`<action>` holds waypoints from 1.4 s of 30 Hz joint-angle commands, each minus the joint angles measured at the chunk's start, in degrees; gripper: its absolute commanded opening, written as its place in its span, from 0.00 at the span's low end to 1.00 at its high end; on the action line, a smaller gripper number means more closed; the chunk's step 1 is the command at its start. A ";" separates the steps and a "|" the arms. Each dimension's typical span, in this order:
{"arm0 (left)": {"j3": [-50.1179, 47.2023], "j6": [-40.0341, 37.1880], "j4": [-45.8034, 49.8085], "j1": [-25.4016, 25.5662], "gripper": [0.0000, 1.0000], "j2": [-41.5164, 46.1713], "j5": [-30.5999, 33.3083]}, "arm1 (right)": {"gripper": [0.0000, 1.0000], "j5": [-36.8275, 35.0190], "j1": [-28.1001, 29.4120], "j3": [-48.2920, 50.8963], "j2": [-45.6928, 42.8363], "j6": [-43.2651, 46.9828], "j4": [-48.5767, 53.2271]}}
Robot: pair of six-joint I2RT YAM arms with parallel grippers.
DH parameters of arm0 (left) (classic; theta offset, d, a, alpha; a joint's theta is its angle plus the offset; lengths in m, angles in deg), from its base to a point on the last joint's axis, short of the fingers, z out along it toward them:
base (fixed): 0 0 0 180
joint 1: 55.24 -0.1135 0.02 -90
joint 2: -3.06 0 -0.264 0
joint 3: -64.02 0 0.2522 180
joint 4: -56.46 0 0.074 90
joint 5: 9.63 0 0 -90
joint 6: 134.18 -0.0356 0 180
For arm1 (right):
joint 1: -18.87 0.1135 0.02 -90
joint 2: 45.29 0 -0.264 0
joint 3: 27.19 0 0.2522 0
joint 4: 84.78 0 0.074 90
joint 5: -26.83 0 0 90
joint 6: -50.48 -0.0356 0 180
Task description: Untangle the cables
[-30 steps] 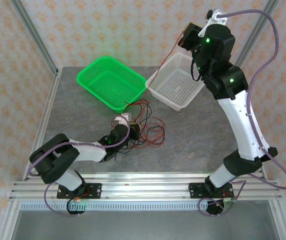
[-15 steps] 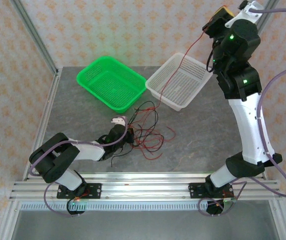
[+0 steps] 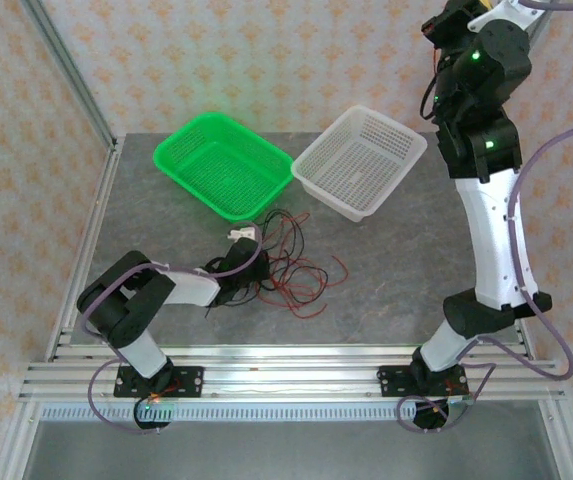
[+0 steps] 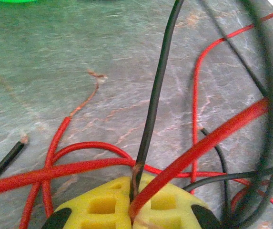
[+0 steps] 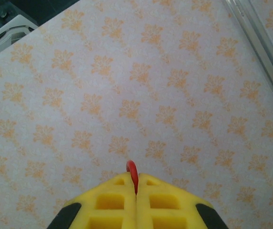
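Our left gripper point(image 4: 132, 210) pinches a black and a red strand of the cables point(image 3: 291, 270), heaped near centre-left on the table point(image 3: 406, 270). Our right gripper point(image 5: 136, 198), raised higher than before, pinches a red cable end point(image 5: 132, 171). We cannot trace the rest of its length.

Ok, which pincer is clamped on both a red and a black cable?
The left pincer, low at the tangle: red and black cables enter its shut fingers. The right pincer, raised high, pinches only red.

Red and black cables point(image 3: 288, 268), green basket point(image 3: 224, 168), white basket point(image 3: 362, 160).
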 commanded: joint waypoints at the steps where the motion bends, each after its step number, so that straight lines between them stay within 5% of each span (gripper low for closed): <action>1: 4.48 -3.72 5.77 -0.17 0.02 0.33 -2.91 | 0.00 1.68 -0.87 -2.04 1.96 0.71 -1.72; 8: 12.24 -9.16 17.68 1.90 0.48 7.68 -2.66 | 0.00 5.89 -6.22 -4.13 6.28 -2.57 -1.70; 12: 15.07 -11.09 23.20 3.00 0.64 12.42 -1.71 | 0.00 8.57 -8.12 -8.52 9.80 -3.64 -1.52; 28: 14.05 -10.63 30.76 3.37 0.71 33.99 3.25 | 0.00 15.92 -8.09 -7.58 21.32 -5.78 -2.26; 42: 12.29 -7.85 35.57 3.28 0.72 43.37 5.80 | 0.00 18.25 -7.37 20.80 26.43 -7.78 3.41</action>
